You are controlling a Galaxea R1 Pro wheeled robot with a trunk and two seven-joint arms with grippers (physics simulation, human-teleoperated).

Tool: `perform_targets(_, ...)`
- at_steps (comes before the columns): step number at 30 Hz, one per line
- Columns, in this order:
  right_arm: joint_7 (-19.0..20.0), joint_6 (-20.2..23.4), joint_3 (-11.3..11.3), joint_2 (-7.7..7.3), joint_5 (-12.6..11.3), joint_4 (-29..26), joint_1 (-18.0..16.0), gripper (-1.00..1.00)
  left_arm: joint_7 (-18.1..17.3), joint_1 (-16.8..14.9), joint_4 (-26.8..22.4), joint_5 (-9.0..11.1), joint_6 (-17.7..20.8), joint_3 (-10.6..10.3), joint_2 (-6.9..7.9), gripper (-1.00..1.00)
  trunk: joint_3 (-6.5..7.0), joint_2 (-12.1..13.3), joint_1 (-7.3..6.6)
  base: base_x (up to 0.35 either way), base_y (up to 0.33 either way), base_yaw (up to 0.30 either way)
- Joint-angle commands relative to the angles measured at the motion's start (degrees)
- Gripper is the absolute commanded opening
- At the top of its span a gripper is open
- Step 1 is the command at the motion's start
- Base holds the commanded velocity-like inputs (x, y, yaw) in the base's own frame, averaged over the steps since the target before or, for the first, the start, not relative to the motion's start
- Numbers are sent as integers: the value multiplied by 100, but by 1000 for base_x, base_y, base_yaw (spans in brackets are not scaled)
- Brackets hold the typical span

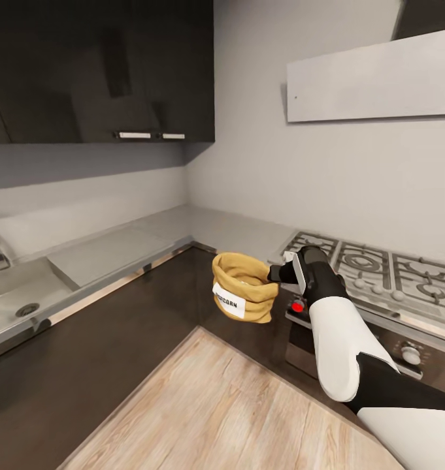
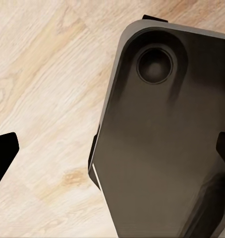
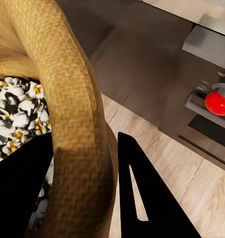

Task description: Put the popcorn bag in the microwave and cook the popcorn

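1. Right arm fills the foreground; its fingers point(image 3: 68, 198) are clenched on the popcorn bag's point(image 1: 244, 287) rolled rim, one inside, one outside.
2. Bag hangs over the wooden floor point(image 1: 215, 411), beside the stove point(image 1: 379, 267); white popcorn point(image 3: 16, 119) sits inside.
3. Left fingers point(image 2: 6, 153): can't tell.

A home kitchen: grey countertop point(image 1: 202, 225) wrapping a corner over dark cabinet fronts, sink point(image 1: 16, 297) with tap, gas hob point(image 1: 379, 264) above a knobbed oven point(image 1: 385, 349), dark wall cupboards point(image 1: 98, 68), wood-plank floor point(image 1: 229, 411)
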Motion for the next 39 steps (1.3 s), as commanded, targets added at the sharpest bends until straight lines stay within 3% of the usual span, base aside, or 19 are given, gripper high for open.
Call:
perform_targets(1,47,15,-32,8,58,-8,-6,-100,5,-1,-3,23,-19,27,-2,100,3,-4,0,0,0,0)
perform_targets(14,53,9,-34,8,31,1,-6,-100,5,-2,-3,23,-19,28,-2,100,89,-4,0,0,0,0)
perform_targets(18,76,12,-32,-96,23,9,-6,-100,5,-2,-2,24,-19,27,-2,100,90,-4,0,0,0,0)
perform_targets(23,70,15,-32,-120,31,10,-6,-100,5,-2,-2,23,-19,27,-10,100,90,-4,0,-15,0,0)
perform_targets(32,53,174,-32,-130,21,15,-6,-100,14,-2,-2,23,-19,27,-19,100,90,-4,0,-302,0,0)
perform_targets(33,52,180,-32,-259,5,36,-6,-100,14,-2,-2,23,-19,27,-20,100,90,-4,0,-345,0,0)
perform_targets(36,53,190,-32,-370,-3,52,-6,-100,14,-2,-2,23,-19,27,-20,100,90,-4,0,-345,0,0)
perform_targets(39,51,197,-32,-382,-4,65,-6,-100,14,-2,-2,23,-19,27,-20,100,90,-4,0,-345,0,0)
